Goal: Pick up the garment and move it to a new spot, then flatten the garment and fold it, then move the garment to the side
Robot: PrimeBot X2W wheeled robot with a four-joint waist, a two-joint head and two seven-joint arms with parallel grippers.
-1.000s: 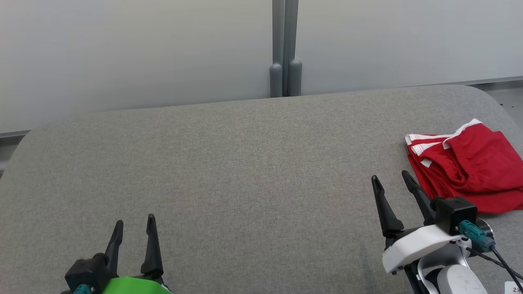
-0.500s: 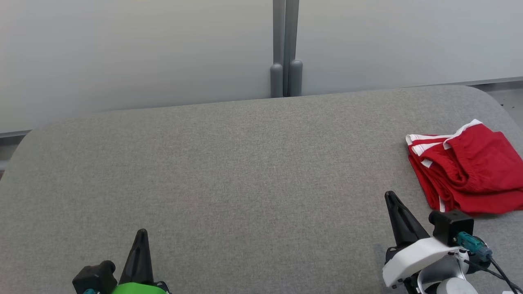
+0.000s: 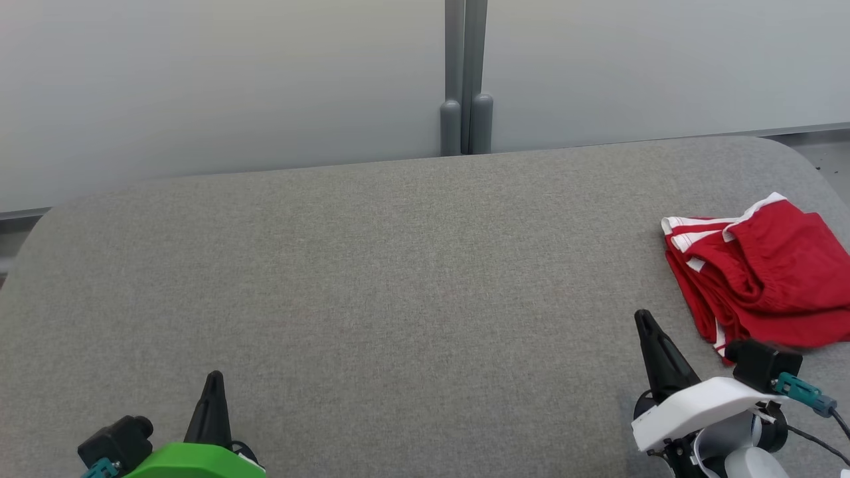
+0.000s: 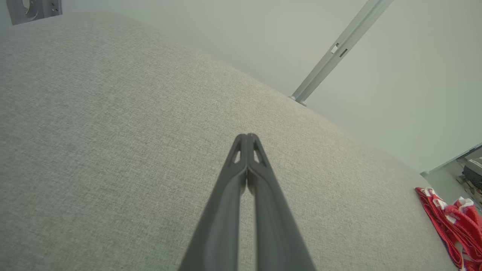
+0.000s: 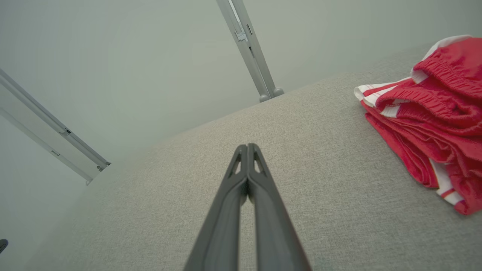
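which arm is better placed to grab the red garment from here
Right, I'd say. The right tool sits close beside the red garment, while the left tool is far across the grey table. Both tools are shut, so it would need to open first.

Dark jaws, green wrist (image 3: pixel 199 463), white wrist (image 3: pixel 694 406)

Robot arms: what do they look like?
Both end in long, pointy black fingers. The left gripper has a bright green shell, the right gripper a white shell. Each carries a small black box with a teal plug; thin black cables trail from the right one.
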